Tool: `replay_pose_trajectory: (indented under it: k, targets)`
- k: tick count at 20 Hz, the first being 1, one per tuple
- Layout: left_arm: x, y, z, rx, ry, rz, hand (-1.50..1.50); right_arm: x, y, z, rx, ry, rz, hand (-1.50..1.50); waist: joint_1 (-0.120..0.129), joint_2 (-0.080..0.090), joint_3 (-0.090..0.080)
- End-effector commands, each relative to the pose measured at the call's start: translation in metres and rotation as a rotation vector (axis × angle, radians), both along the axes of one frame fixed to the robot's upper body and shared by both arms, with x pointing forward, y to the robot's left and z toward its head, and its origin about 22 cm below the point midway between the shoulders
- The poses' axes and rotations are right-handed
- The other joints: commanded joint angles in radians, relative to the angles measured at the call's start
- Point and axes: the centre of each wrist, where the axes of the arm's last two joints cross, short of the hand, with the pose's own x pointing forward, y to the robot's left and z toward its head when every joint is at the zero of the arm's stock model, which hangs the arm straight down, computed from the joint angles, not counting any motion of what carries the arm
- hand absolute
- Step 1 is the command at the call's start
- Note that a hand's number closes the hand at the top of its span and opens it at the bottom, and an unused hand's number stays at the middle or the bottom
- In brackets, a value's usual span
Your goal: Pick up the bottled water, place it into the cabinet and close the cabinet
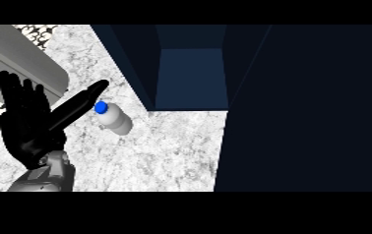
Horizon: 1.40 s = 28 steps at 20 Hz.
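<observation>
Bottled water (115,118) outside open cabinet (190,78)

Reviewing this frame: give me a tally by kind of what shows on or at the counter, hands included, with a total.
Bottled water, blue cap, upright on the counter: 1
Cabinet, dark blue, open at the front: 1
Robot hand, the left hand, open at the view's left: 1
Grey round-edged object at upper left: 1
Total: 4
</observation>
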Motion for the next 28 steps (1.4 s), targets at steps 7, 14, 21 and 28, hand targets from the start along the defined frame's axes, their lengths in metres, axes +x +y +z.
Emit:
replay_pose_trajectory:
  k: [7,14,21,28]
  targets:
    - [-0.009,0.001,-0.077,-0.023,0.069,-0.008,-1.50,-0.036,-0.009,0.023,0.033,-0.057,-0.005,-1.50,-0.005,-0.002,0.000]
    - [0.010,0.019,-0.117,-0.039,0.054,0.004,-1.50,-0.028,-0.006,0.037,-0.009,-0.072,0.009,-1.50,0.000,0.001,-0.001]
    - [-0.007,0.019,-0.173,-0.038,0.107,0.011,-1.50,-0.023,-0.006,0.035,0.006,-0.057,-0.002,-1.50,0.001,0.001,0.000]
    - [-0.012,0.022,-0.213,-0.071,0.111,0.037,-1.50,-0.032,-0.004,0.037,0.017,-0.054,0.004,-1.50,-0.007,0.000,-0.001]
